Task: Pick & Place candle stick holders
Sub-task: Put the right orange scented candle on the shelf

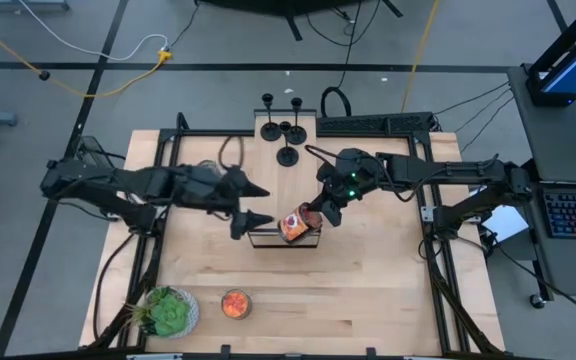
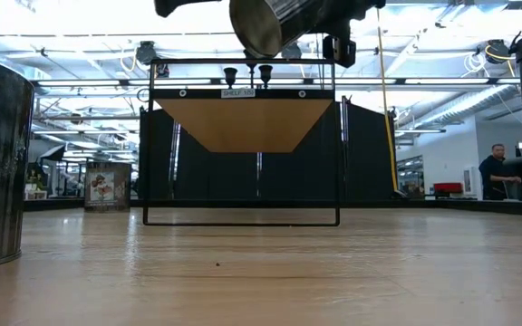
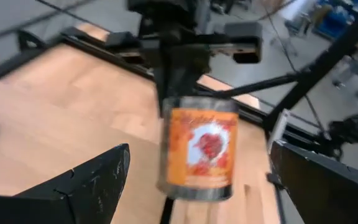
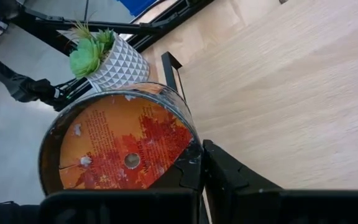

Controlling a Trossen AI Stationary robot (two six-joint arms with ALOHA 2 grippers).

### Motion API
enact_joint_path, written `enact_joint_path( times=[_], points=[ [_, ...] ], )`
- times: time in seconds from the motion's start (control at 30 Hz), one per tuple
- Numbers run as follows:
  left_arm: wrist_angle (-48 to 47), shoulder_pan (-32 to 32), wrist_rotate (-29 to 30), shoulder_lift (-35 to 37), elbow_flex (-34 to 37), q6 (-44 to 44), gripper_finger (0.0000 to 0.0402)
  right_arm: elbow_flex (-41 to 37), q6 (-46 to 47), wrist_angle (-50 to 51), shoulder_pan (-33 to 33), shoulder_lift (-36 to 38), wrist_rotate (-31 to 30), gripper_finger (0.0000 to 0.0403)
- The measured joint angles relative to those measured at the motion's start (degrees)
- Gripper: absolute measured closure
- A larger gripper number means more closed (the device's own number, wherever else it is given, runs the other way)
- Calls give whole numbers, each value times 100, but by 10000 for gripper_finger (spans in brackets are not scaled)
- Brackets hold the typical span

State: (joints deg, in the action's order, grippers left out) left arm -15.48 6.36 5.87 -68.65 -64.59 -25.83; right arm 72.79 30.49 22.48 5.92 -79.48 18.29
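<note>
- Tin (image 1: 295,225) with an orange label, not a candle holder, is what your right tool (image 1: 313,214) is clenched on; the low view shows it hanging clear above the counter (image 1: 368,290), over a small black wire-frame shelf (image 1: 268,243).
- Your left tool (image 1: 255,205) sits just beside the tin, its fingers (image 3: 89,180) spread apart and empty; in the left wrist view the tin hangs between them without touching either.
- The candle holders (image 1: 282,127) stand grouped on top of the shelf at its far end, well apart from both tools; none is being held or moved.
- A potted plant (image 1: 166,312) and another metal tin with an orange end (image 1: 235,304) rest at the near left of the counter.
- Judged step: the tin is in mid-carry, either being handed to your left tool or about to be set on the shelf. The candle holders appear untouched as yet.
- The next move calls for keeping the tin level and its grip firm. If you hand over, close the left fingers on the tin wall before the right tool lets go.
</note>
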Motion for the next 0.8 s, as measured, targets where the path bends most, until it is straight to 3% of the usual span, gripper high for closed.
enact_joint_path(
  times=[0.33,0.8],
  points=[
    [-1018,-423,-1500,-1114,-1336,242,7,0,-173,-96,17,0,-7,403],
    [-1446,-789,-2259,-1874,-1837,262,6,0,-393,-244,15,4,-3,403]
  ],
)
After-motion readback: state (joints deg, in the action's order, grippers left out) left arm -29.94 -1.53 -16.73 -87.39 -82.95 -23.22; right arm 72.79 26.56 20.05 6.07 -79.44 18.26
